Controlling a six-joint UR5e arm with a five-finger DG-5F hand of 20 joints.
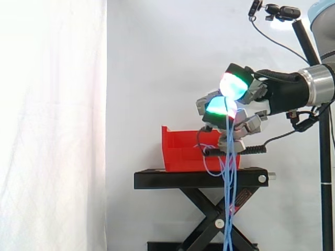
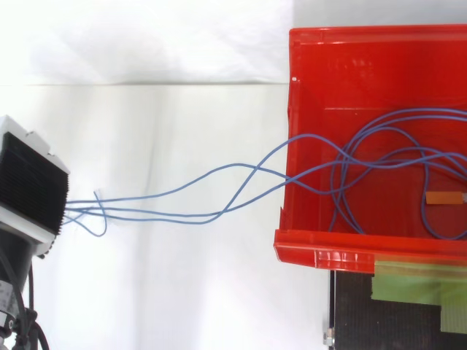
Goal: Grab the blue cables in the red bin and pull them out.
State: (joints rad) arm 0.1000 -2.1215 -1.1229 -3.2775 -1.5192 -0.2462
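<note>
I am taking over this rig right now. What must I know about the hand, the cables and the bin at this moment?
Hand: shut on the blue cables, fingers curled round them, raised above the red bin on the arm's side.
Cables: several strands run from the hand over the bin's wall; some hang down past the black stand; loops lie inside the bin.
Done: cables grabbed and partly drawn out.
Left: pull further, until the loops in the bin are out.

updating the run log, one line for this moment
hand: shut on cables | cables: partly out, loops in bin | task: not done
</note>
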